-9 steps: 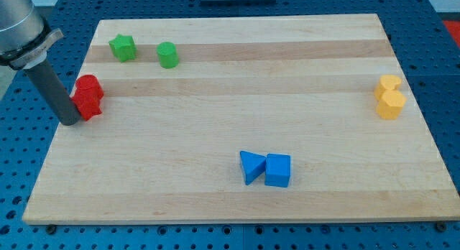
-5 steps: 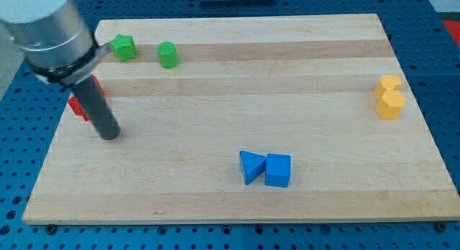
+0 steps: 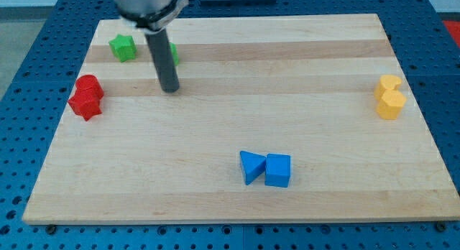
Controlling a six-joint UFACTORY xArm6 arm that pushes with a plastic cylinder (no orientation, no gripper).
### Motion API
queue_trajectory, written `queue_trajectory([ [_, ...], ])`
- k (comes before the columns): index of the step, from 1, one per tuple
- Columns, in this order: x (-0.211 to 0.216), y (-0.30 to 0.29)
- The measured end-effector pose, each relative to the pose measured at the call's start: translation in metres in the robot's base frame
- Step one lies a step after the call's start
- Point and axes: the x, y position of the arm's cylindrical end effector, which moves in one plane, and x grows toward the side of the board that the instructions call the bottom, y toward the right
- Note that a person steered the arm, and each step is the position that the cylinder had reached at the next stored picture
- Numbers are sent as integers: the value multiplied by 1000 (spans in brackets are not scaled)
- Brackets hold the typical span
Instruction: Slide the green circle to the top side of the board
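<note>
The rod ended in my tip [image 3: 170,90], which rested on the board [image 3: 230,200] in its upper left part; there was no gripper or hand, only this bare rod. The green circle [image 3: 173,54] stood just above my tip, mostly hidden behind the rod, near the board's top side; whether rod and circle touched could not be told. The green star [image 3: 123,47] lay up and to the view's left of my tip. Two red blocks [image 3: 87,97] sat touching, well to its left. The blue triangle [image 3: 251,166] and blue cube [image 3: 278,170] touched, down to its right. Two yellow blocks [image 3: 389,97] stood far to its right.
</note>
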Motion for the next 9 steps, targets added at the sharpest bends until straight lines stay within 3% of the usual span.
queue_trajectory([
  [1,-27,-1],
  [3,-21,-46],
  [4,-44,-50],
  [5,-82,-44],
  [6,-100,-2],
  [7,-100,4],
  [8,-93,-35],
  [9,-62,-46],
])
